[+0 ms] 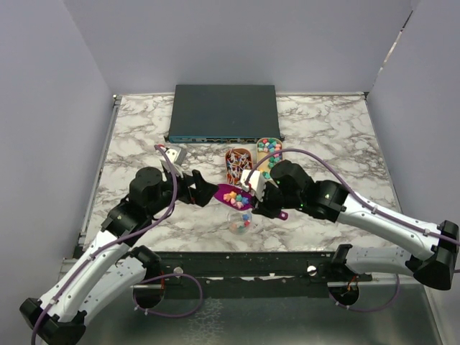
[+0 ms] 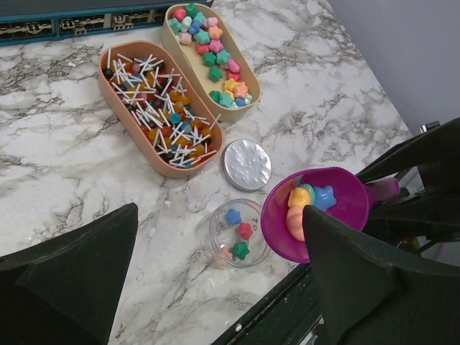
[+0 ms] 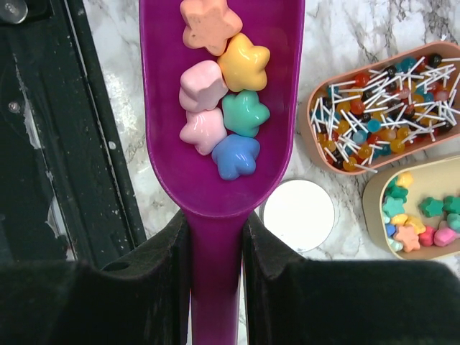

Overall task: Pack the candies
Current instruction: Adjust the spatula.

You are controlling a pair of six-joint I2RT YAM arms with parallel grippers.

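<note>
- The right end effector [image 3: 215, 244] is clamped on the handle of a purple scoop [image 3: 215, 198]. The scoop holds six candies [image 3: 246, 111] in its bowl.
- The left end effector [image 1: 205, 191] has its jaws wide apart and grips nothing. In its wrist view a small clear jar [image 2: 219, 241] shows between the fingers. They are well above it.
- The step in hand looks like pouring the scoopful into the jar, which holds only four candies so far.
- To pour well, bring the scoop's rounded lip right over the jar's mouth before tilting. The mouth looks no wider than the bowl, so a slow tilt should let the candies slide in singly.
- The jar looks light, and closing the left jaws on it would likely stop it shifting.
- The candies are smooth, glossy, star-shaped pieces in pastel colours, so they probably slide freely on the slick plastic scoop.
- A round silver lid [image 2: 246, 164] lies flat just beside the jar.
- An oval cream tray [image 3: 371, 208] holds more stars, and an orange one [image 3: 305, 140] holds lollipops.
- The tabletop [image 1: 338, 136] is hard marble-patterned stone, so a dropped candy may bounce.
</note>
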